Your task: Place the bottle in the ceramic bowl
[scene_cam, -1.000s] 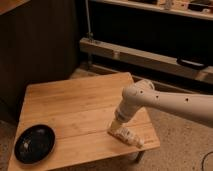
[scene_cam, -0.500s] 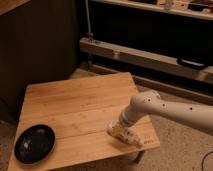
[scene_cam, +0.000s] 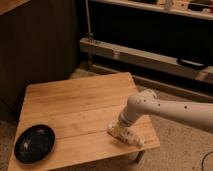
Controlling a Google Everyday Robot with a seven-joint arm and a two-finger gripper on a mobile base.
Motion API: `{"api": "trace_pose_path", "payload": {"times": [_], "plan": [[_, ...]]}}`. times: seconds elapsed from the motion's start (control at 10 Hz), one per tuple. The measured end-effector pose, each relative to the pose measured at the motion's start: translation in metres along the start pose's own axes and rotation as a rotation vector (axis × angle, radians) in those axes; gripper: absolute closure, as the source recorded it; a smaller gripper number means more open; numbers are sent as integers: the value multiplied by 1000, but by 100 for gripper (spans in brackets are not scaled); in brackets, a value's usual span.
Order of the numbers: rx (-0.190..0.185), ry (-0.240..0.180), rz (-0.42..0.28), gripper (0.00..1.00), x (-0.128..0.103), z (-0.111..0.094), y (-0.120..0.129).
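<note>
The ceramic bowl [scene_cam: 34, 143] is round, glossy and black, and it sits on the front left corner of the wooden table [scene_cam: 75, 105]. The bottle [scene_cam: 133, 138], small and whitish, lies on its side near the table's front right edge. My white arm reaches in from the right and bends down to it. My gripper [scene_cam: 117, 128] is down at the bottle's left end, just over the tabletop, and stands open. Whether it touches the bottle I cannot tell. The bowl is far to the left of the gripper.
A dark wall or cabinet stands behind the table on the left. Behind and to the right runs a low metal shelf rail [scene_cam: 150, 56] with an upright post [scene_cam: 89, 25]. The floor [scene_cam: 180, 145] lies to the right of the table's edge.
My arm's elbow has sunk a little lower and to the right. The gripper has stayed at the bottle, and neither the bottle nor the bowl has moved.
</note>
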Motion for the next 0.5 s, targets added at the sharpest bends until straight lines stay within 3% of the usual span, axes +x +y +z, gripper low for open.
{"api": "trace_pose_path", "payload": {"times": [0.5], "plan": [[-27, 39, 0, 35, 5, 20, 4]]}}
